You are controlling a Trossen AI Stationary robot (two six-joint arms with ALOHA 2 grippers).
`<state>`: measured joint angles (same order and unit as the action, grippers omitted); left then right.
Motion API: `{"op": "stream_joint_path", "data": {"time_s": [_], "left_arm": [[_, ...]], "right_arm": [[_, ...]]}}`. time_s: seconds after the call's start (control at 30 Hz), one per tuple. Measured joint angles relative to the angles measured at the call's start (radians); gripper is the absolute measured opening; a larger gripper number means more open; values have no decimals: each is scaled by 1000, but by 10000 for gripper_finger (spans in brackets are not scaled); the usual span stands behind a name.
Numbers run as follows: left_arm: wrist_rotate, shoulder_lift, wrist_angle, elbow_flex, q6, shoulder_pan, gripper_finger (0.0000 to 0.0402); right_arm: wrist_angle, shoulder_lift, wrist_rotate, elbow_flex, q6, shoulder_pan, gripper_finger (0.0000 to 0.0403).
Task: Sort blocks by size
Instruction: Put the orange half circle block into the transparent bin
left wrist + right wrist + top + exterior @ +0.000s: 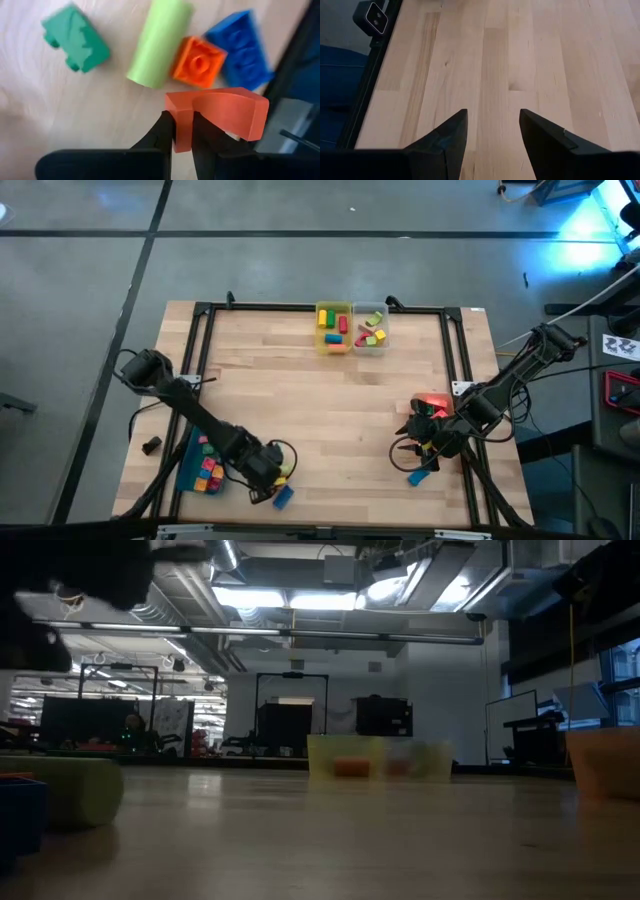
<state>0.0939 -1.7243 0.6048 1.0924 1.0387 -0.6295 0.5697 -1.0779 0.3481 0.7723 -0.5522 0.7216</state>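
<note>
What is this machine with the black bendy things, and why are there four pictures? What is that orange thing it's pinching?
Those are two robot arms at a wooden table, each ending in a two-finger gripper. One picture looks straight down from above, one looks level across the tabletop, and two come from small cameras on the arms' wrists. The left gripper has pinched an orange block. Lying by it are a green block, a light green cylinder, a small orange block and a blue block. The right gripper is open and holds nothing. At the table's far edge, a yellow bin and a clear bin hold blocks.
</note>
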Motion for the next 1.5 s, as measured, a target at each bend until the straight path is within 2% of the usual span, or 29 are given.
{"op": "stream_joint_path", "data": {"time_s": [0.2,0.37,0.53,0.7,0.8,0.97,1.17,1.27,1.5], "left_arm": [[-10,98,-86,1,-95,76,29],[-165,133,-237,2,-337,193,29],[-298,125,-533,2,-705,364,29],[-316,94,-870,3,-1008,541,29],[-318,64,-1036,2,-1129,627,30],[-290,-16,-1270,2,-1199,739,30],[-234,-151,-1479,5,-1204,836,31],[-232,-225,-1508,35,-1202,875,31],[-231,-411,-1500,203,-1200,943,31]], "right_arm": [[0,0,-1,0,0,0,182],[0,0,-30,0,0,0,182],[0,0,-64,0,0,0,182],[0,0,-73,0,0,0,182],[0,0,-73,0,0,0,182],[-1,0,-76,0,0,0,182],[-2,0,-155,0,0,0,182],[-6,0,-166,0,0,0,182],[-54,0,-166,0,0,-2,182]]}}
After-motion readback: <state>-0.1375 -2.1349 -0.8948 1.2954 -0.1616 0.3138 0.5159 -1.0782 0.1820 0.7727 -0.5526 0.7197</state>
